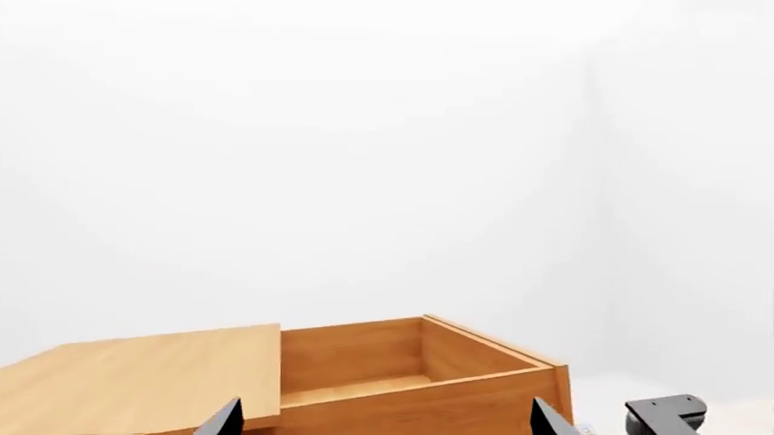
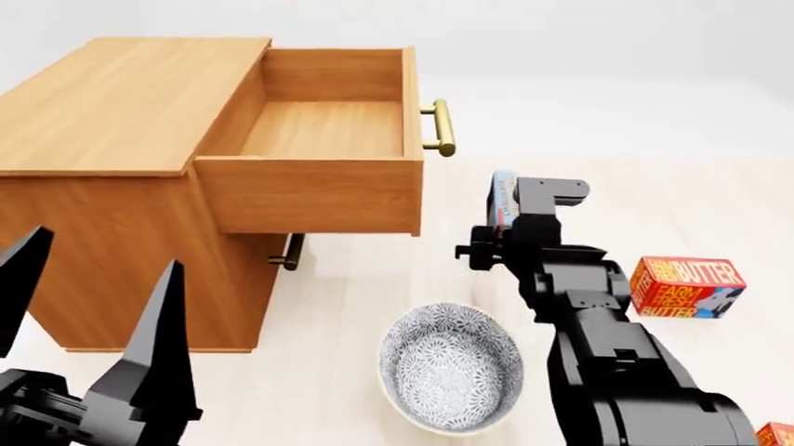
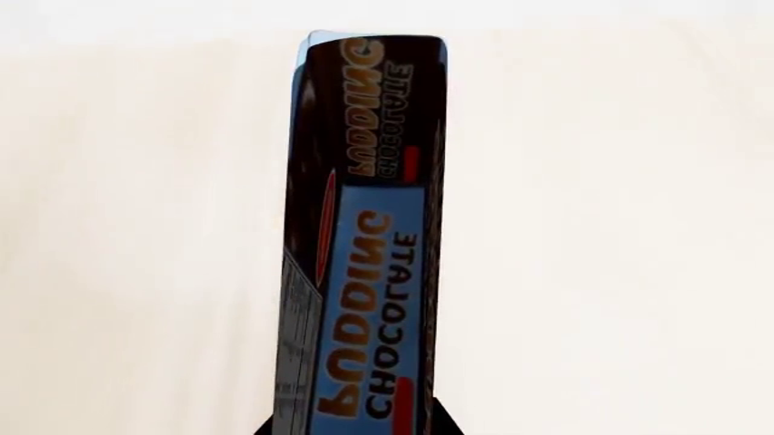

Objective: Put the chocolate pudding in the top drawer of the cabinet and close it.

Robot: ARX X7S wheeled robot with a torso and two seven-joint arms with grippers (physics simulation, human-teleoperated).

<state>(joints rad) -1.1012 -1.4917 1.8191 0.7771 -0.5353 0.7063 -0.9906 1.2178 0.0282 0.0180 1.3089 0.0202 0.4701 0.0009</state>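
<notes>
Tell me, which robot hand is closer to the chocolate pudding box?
Right. The right gripper is at the chocolate pudding; the left gripper sits far off, by the cabinet.

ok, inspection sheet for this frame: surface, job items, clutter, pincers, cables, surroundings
Surface: pale floor.
Job items: top drawer of the cabinet pulled open, nothing seen inside; chocolate pudding in the right pincer, outside the drawer.
Clutter: patterned bowl; Farm Fresh Butter box; another box corner.
Pincers: left pincer open, holding nothing; right shut on the pudding.
Cables: nothing seen.
Surroundings: plain white walls.
</notes>
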